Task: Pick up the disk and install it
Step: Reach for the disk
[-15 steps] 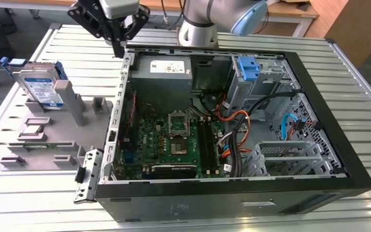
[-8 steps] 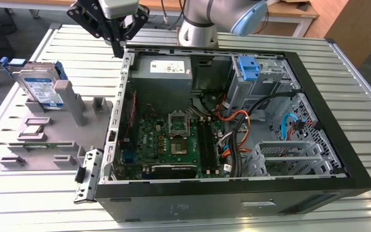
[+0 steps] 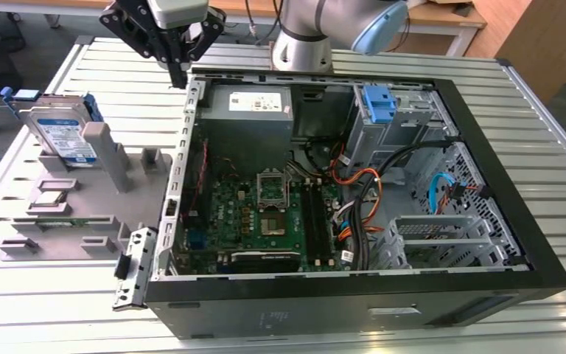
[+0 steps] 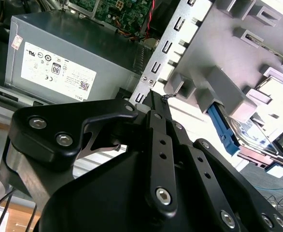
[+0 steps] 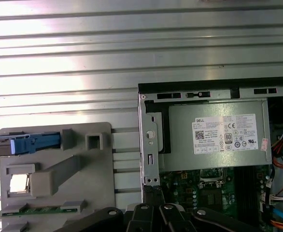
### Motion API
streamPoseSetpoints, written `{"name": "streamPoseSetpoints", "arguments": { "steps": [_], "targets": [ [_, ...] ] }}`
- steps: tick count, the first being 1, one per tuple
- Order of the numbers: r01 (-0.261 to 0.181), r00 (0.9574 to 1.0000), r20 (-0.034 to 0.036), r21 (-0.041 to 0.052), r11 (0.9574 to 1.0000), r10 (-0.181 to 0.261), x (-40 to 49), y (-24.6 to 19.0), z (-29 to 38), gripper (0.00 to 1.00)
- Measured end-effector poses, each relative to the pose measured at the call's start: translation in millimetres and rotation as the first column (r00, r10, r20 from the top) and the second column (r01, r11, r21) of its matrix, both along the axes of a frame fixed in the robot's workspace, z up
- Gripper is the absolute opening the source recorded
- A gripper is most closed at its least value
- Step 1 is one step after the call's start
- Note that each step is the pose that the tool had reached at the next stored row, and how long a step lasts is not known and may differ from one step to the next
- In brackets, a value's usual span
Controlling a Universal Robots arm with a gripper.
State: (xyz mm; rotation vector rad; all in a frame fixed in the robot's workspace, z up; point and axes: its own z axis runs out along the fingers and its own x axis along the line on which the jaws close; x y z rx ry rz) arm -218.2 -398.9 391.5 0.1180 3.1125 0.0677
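The disk [image 3: 62, 134] is a silver drive with a white-and-blue label in a blue carrier. It stands on edge in a slot at the far end of the grey fixture [image 3: 86, 203], at the exterior view's left. The second wrist view shows the disk [image 4: 255, 137] behind a grey post, and the first wrist view catches the disk's blue carrier end [image 5: 35, 143]. My gripper [image 3: 177, 77] hangs above the open computer case's rear left corner, to the right of the disk and apart from it. The black fingers [image 4: 156, 108] meet at their tips with nothing between them.
The open computer case [image 3: 519, 221] lies on a slatted metal table [image 3: 558, 133]. Inside are a grey power supply [image 3: 251, 110], a motherboard [image 3: 263, 214], loose cables and a drive cage with a blue bracket [image 3: 379, 99]. The arm's base [image 3: 303, 44] stands behind the case.
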Motion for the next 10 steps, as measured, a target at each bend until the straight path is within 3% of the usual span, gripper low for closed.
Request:
{"name": "streamPoseSetpoints", "arguments": {
  "steps": [10],
  "targets": [
    [0.0,1.0,0.0001,0.0,1.0,0.0,-3.1,0.0,-0.1,0.11]
  ]
}}
